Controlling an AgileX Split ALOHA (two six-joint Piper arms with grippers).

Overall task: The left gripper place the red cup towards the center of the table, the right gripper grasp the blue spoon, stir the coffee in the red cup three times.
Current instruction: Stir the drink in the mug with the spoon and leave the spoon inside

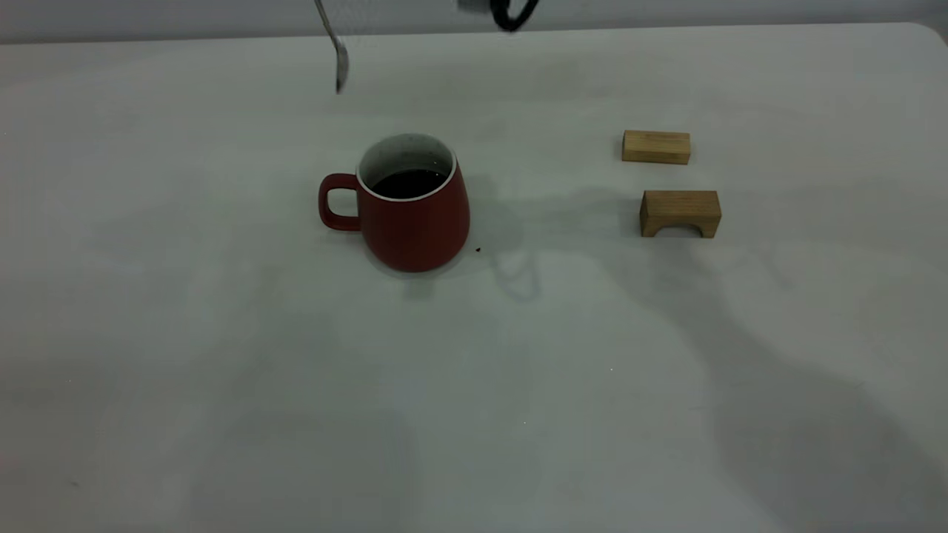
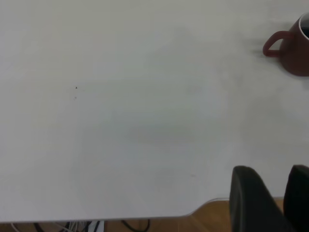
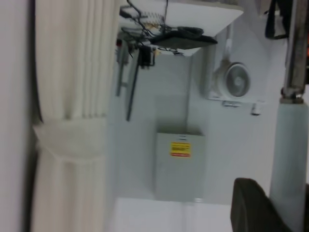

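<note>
Only the exterior view shows coffee (image 1: 406, 183) and spoon (image 1: 337, 53).

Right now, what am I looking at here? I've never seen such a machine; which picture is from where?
It is two robot arms at an off-white table. The wide picture comes from an outside camera; the other two from cameras on each wrist. On the table stand a dark red ceramic mug of dark coffee and two tan wooden blocks. The left gripper, jaws apart, holds nothing. The right gripper holds a slim metal spoon with a pale-blue handle in the air.
</note>
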